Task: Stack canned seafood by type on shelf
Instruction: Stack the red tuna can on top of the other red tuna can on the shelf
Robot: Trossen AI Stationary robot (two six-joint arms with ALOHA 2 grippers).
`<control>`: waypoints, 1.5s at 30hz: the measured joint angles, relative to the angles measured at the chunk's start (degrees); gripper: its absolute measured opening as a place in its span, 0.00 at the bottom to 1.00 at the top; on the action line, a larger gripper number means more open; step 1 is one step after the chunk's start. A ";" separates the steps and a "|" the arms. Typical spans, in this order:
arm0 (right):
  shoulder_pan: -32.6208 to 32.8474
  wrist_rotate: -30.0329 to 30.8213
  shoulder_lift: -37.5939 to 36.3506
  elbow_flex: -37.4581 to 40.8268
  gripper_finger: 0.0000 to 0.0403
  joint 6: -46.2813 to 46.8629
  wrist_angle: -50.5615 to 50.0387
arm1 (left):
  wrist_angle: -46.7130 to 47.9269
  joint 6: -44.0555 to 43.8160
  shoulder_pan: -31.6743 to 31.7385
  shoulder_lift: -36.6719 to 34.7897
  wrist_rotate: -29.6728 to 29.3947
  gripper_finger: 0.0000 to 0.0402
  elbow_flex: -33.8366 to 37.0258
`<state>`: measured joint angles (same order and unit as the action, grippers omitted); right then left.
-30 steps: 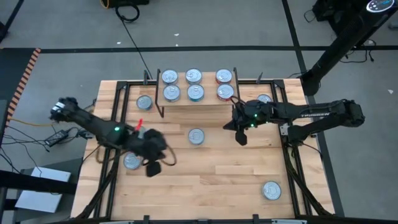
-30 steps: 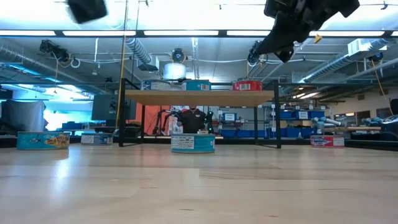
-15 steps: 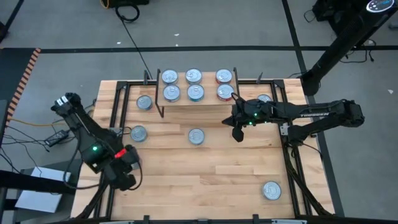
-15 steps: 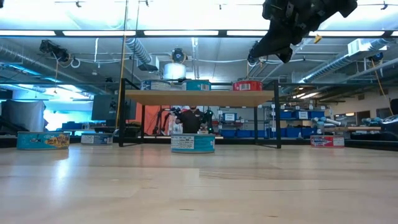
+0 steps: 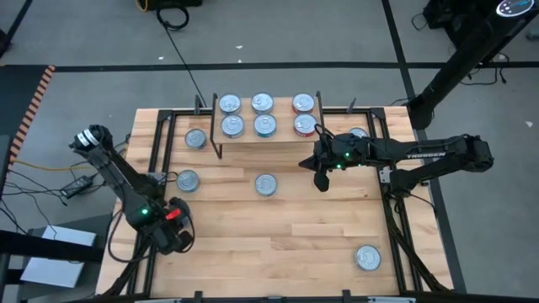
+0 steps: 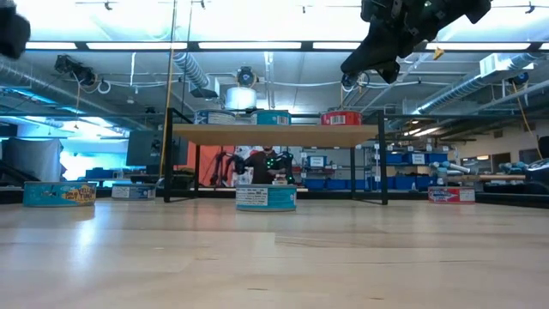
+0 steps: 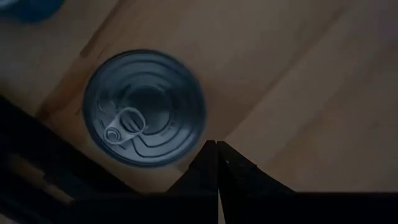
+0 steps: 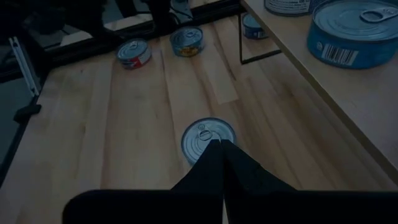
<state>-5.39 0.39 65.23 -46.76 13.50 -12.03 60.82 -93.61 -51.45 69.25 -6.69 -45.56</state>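
My left gripper [image 5: 173, 240] [image 7: 217, 152] is shut and hangs low over the table's left near part. In the left wrist view a silver-topped can [image 7: 144, 107] stands right below it, beside the black rail; the arm hides this can from above. My right gripper [image 5: 320, 181] [image 8: 221, 146] is shut too, raised in front of the shelf's [image 5: 282, 143] right end, pointing toward the centre can [image 5: 265, 184] [image 8: 208, 140]. Several cans stand on the shelf board [image 6: 274, 135] in two rows, among them a red one [image 6: 341, 118] and a teal one [image 6: 271, 117].
Loose cans stand on the tabletop: one left of the shelf [image 5: 195, 139], one near the left rail [image 5: 187, 180], one right of the shelf [image 5: 358, 135], one at the near right corner [image 5: 367, 257]. Bare wood lies between the centre can and the near edge.
My left gripper has swung from the table's left middle toward the left near corner, uncovering the can by the left rail and covering the one it stood beside. No can has moved.
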 joint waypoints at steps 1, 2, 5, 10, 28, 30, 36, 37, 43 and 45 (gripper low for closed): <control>0.00 -0.01 0.00 0.00 0.00 0.08 0.00 | -0.94 -1.00 0.08 0.00 0.16 0.00 1.07; 0.00 -0.01 0.00 0.00 0.00 0.30 0.02 | -1.97 -1.59 0.08 0.00 0.37 0.00 2.11; 0.00 -0.01 0.00 0.00 0.00 0.68 0.00 | -5.26 -2.67 0.41 0.00 0.47 0.00 4.91; 0.00 -0.01 0.00 0.00 0.00 1.74 0.00 | -11.21 -2.90 0.98 0.02 -0.23 0.00 8.15; 0.00 -0.07 -0.38 0.00 0.00 1.53 3.44 | -30.41 17.14 13.72 0.11 -3.80 0.00 7.82; 0.07 -0.17 -0.53 0.00 0.00 2.19 3.48 | -29.65 18.87 14.51 0.11 -3.49 0.00 5.62; 1.19 -1.10 -1.14 0.00 0.01 3.50 3.49 | -23.76 18.59 13.62 0.09 -2.58 0.00 2.60; 1.39 -1.10 -1.16 0.00 0.01 3.67 3.45 | -22.07 18.01 12.99 0.09 -1.62 0.00 2.60; 3.00 -1.06 -1.16 0.00 0.01 6.49 3.43 | -9.59 7.93 10.01 -0.42 -1.05 0.00 2.48; 3.84 -1.06 -1.16 0.00 0.01 6.49 3.44 | -6.55 5.22 9.42 -0.39 -0.91 0.00 1.78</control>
<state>-1.55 -0.67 64.07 -46.76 19.99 -8.59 54.27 -88.39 -42.04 68.86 -7.60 -43.78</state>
